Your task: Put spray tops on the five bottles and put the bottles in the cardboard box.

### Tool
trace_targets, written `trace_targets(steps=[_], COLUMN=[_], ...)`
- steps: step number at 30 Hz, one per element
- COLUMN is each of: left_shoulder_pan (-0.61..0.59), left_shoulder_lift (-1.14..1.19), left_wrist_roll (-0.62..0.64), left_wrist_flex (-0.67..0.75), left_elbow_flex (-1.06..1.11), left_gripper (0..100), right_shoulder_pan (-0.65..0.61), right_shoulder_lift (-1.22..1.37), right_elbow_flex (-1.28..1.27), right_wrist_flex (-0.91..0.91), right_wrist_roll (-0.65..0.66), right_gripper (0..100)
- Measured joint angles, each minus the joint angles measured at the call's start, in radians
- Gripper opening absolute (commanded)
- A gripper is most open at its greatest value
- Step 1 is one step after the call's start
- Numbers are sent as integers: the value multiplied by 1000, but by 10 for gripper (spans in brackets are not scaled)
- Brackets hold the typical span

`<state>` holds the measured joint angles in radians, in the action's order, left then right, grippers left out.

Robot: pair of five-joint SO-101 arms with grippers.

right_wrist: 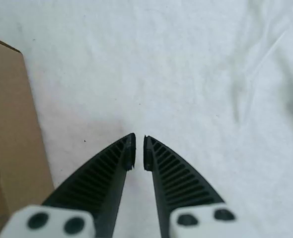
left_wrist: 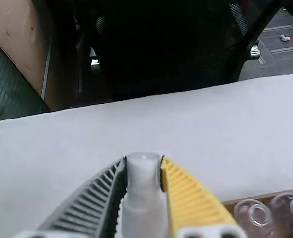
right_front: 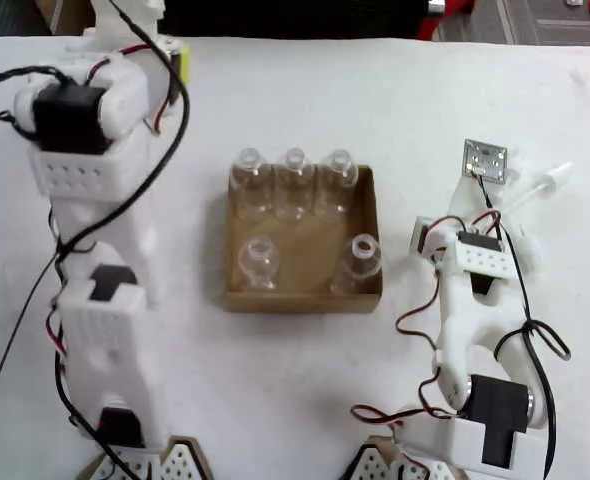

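A cardboard box [right_front: 367, 292] sits mid-table and holds five clear bottles without tops: three along its far side [right_front: 294, 180] and two on the near side [right_front: 258, 262]. My left gripper [left_wrist: 144, 166] is shut on a white spray top [left_wrist: 142, 198], held up over the table's far left; its yellow finger [right_front: 179, 62] pokes out past the arm. Two bottle mouths [left_wrist: 256, 214] and the box rim [left_wrist: 285, 194] lie off to one side of it. My right gripper [right_wrist: 139, 151] hangs shut and empty over bare white table beside the box wall [right_wrist: 7, 129].
Another white spray top with a thin tube [right_front: 543, 186] lies on the table just right of the right arm [right_front: 475, 262]. The table's far edge [left_wrist: 151, 101] runs close beyond the left gripper, with dark floor behind. Loose cables trail around both arms.
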<state>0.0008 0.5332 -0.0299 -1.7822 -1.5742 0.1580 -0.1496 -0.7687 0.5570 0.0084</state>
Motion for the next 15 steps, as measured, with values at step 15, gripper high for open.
trace_targets(steps=[15], left_shoulder_pan=[180], left_shoulder_lift=[-520], left_wrist_roll=[6], left_wrist_flex=[0], left_elbow_flex=[578], left_gripper=[21], right_shoulder_pan=[0], right_shoulder_lift=[0], right_elbow_flex=[0], right_wrist_flex=[0], right_wrist_roll=[0], right_gripper=[16])
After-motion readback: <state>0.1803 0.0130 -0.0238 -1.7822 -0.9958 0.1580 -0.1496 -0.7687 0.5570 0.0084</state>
